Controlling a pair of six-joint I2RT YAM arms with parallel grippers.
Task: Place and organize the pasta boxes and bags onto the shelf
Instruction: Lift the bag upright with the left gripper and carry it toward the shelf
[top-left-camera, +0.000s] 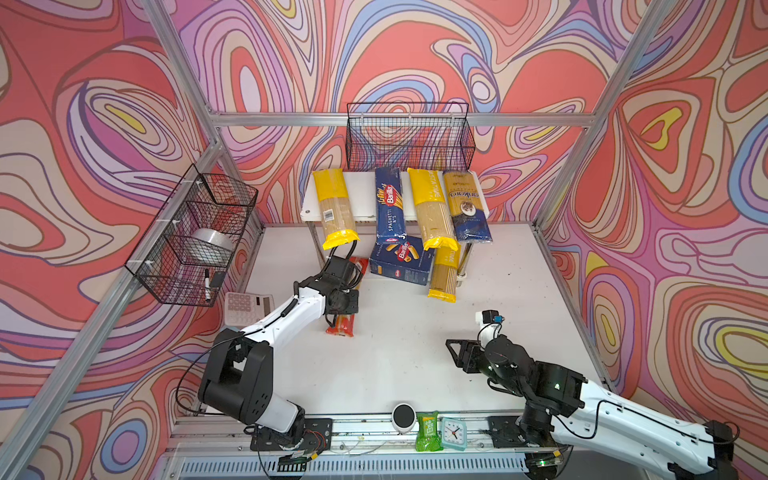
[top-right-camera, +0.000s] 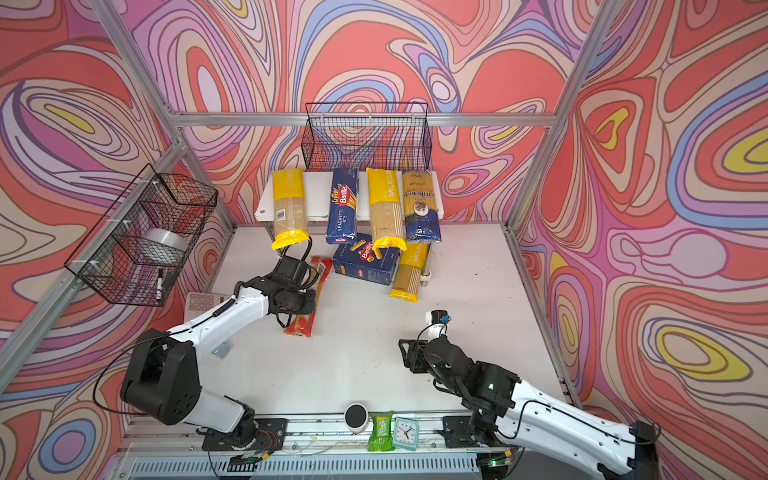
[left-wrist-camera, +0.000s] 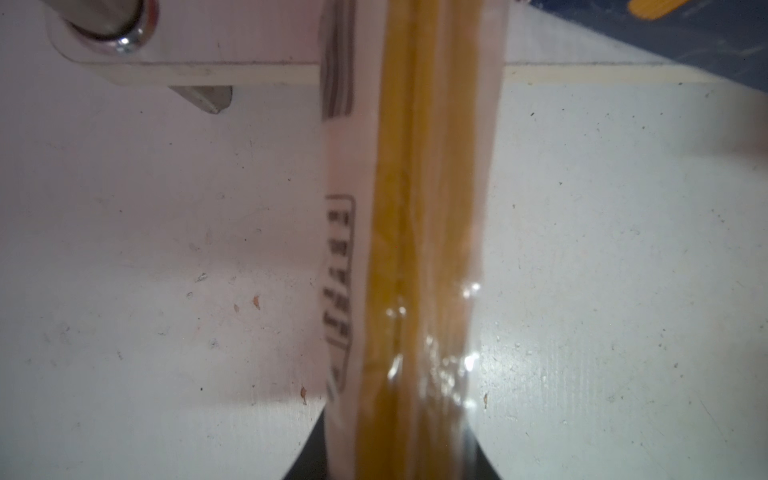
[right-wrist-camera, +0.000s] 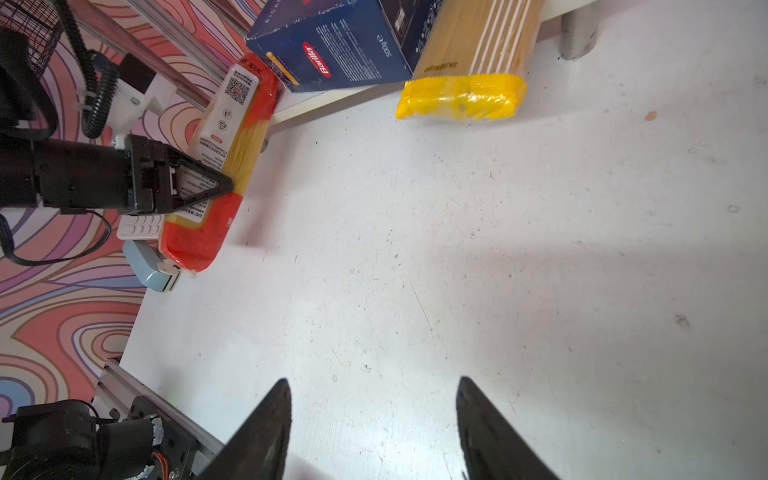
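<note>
The left jaws are clamped on a long clear spaghetti packet with red ends (top-left-camera: 341, 326) at 10 o'clock on the white bench (top-left-camera: 395, 365). Its far end is near the white two-tier chrome-legged shelf (top-left-camera: 368, 195) at 12 o'clock. The right jaws stand apart and empty at 4 o'clock.

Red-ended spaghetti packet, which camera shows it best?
The right wrist view: the red-ended spaghetti packet appears nearly whole, the left gripper clamped on its middle. In both top views the arm covers much of the packet; the left wrist view shows it blurred, close up.
</note>
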